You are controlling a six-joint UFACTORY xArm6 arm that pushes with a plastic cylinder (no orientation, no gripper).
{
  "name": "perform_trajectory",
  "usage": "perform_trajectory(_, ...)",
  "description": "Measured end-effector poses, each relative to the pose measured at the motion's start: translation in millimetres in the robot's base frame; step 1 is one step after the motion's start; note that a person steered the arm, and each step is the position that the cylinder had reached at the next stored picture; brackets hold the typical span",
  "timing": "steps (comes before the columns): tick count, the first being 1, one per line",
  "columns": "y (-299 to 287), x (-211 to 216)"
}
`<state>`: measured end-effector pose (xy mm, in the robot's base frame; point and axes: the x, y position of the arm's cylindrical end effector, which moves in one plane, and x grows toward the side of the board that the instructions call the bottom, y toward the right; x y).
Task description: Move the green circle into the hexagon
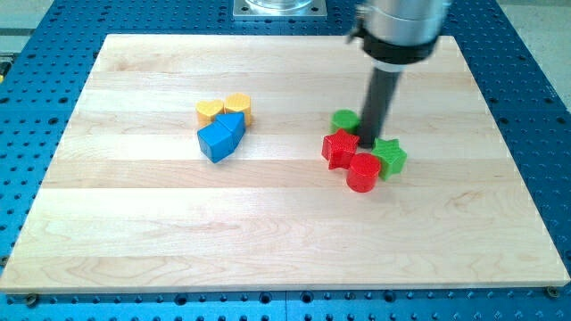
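Green circle (343, 118): on table (134, 223), right of centre, just above red star (339, 148), partly hidden behind rod.
My tip (370, 144): down inside the cluster, just right of green circle, between red star and green star (390, 158); red cylinder (363, 172) just below.
End effector: plain rod, no jaws; nothing to open or close, gripping nothing.
Hexagon: probably one of the yellow blocks (210, 111), well to the left beside blue blocks (219, 141); shape not certain.
Handling: judged light, rigid, free-sliding; cannot be gripped, so push on right flank, through centre, or likely to slip round the tip.

My tip (369, 142) stands between the circle (344, 119) and star (389, 157).
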<state>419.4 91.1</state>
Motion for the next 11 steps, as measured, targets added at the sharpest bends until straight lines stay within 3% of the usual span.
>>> perform_trajectory(1,-55,-11)
perform_trajectory(2,0,-25)
perform_trajectory(3,-11,-60)
perform_trajectory(5,-63,-28)
perform_trajectory(6,-27,-30)
perform_trajectory(8,-108,-16)
perform_trajectory(11,-86,-36)
